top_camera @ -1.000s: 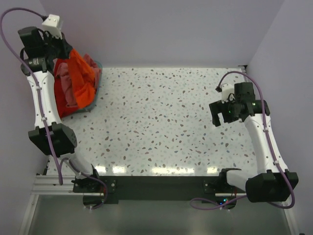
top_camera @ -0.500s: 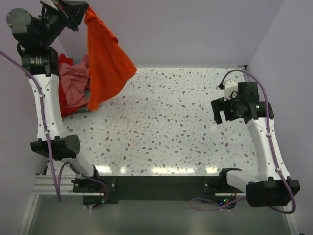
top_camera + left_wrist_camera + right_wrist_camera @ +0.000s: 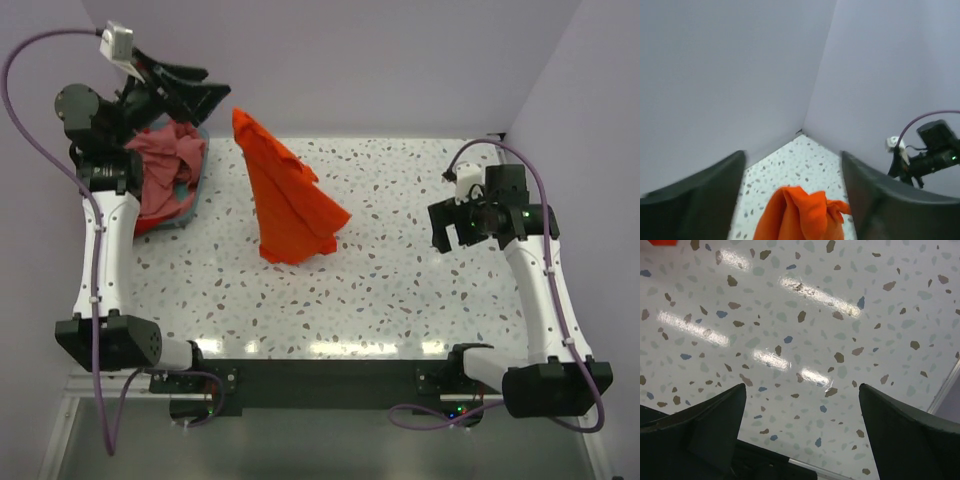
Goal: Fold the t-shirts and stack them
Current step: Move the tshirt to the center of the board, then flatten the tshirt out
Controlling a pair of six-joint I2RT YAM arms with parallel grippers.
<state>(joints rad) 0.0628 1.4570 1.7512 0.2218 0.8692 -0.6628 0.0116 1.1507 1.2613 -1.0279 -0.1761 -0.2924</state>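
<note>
Left gripper [image 3: 216, 82] spread, orange t-shirt [image 3: 290, 205] unheld

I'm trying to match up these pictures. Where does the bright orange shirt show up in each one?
Top external: bright orange cloth t-shirt falling through the air left of centre.
Left wrist: bottom centre.
Right wrist: only a thin sliver, top left corner.
Shared landmark: the speckled tabletop, in all three.

The left arm [image 3: 100, 250] stands raised at the far left, the left claw [image 3: 195, 95] tipped toward the middle, jaws spread wide. The right arm [image 3: 535, 290] reaches forward on the right, the right claw [image 3: 452, 238] pointing down, jaws likewise apart.
</note>
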